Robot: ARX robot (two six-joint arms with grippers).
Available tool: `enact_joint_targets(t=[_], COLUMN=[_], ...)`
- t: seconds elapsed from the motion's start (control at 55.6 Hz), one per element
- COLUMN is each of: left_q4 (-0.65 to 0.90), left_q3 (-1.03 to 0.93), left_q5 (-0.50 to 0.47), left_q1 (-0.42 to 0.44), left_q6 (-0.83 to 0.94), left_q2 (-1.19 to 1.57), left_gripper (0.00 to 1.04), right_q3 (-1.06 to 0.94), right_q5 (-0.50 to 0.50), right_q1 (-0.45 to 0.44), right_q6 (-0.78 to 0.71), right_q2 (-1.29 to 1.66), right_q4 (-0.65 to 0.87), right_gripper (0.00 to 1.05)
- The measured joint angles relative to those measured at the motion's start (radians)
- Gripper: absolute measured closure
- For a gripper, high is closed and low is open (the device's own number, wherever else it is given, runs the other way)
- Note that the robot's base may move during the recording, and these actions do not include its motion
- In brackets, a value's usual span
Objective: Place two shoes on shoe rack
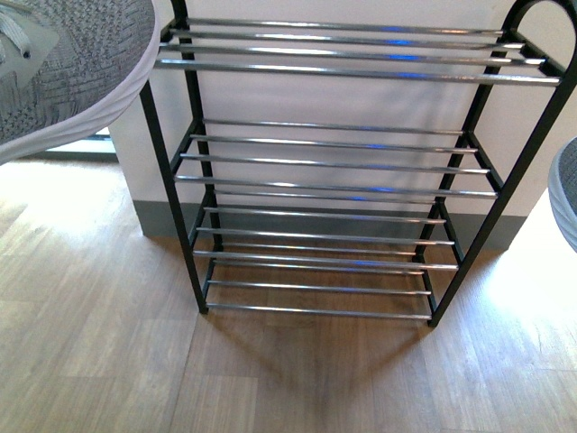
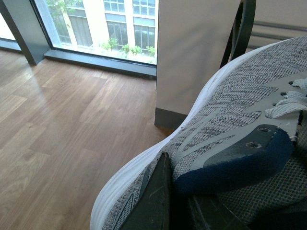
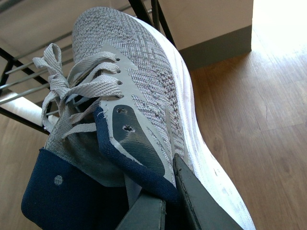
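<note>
Fingers of the left gripper (image 2: 178, 191) pinch the navy-lined collar of a grey knit sneaker with white sole (image 1: 63, 63), held aloft just left of the top tier of the black metal shoe rack with silver rods (image 1: 352, 164). The right gripper (image 3: 160, 184) clamps the matching second grey sneaker (image 3: 144, 86), hanging beside the rack's right post. Both shoes are outside the rack, above the wooden plank floor (image 1: 90, 343).

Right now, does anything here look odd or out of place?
Nothing broken or spilled. The left claw holds one grey sneaker and the right claw the other sneaker off the floor by their collars; the shoe rack stands straight.
</note>
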Motion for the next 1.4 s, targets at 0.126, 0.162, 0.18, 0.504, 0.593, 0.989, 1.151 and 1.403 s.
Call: enact_joint_targets(t=[0.126,0.162,0.18,0.504,0.593,0.989,1.151,1.403], left_q4=[0.0,0.0,0.0,0.0,0.0,0.0,0.0,0.0], left_q3=[0.0,0.0,0.0,0.0,0.0,0.0,0.0,0.0], left_q5=[0.0,0.002,0.001,0.001,0.001,0.0,0.001,0.0], left_q1=[0.0,0.0,0.0,0.0,0.0,0.0,0.0,0.0], left_q6=[0.0,0.0,0.0,0.0,0.0,0.0,0.0,0.0], left_q2=[0.0,0.0,0.0,0.0,0.0,0.0,0.0,0.0], left_gripper=[1.03,1.03,1.03,1.03,1.03,1.03,1.03,1.03], right_q3=[0.0,0.0,0.0,-0.074,-0.02,0.41,0.598,0.784], right_q5=[0.0,0.0,0.0,0.068,0.124,0.393,0.52,0.645], right_q1=[0.0,0.0,0.0,0.033,0.081,0.475,0.605,0.679], right_q6=[0.0,0.0,0.0,-0.04,-0.047,-0.011,0.034,0.138], right_q2=[0.0,0.0,0.0,0.024,0.002,0.169,0.319,0.548], right_q4=[0.0,0.0,0.0,0.362,0.351,0.147,0.069,-0.004], right_gripper=[1.04,1.04,1.04,1.04,1.04,1.04,1.04,1.04])
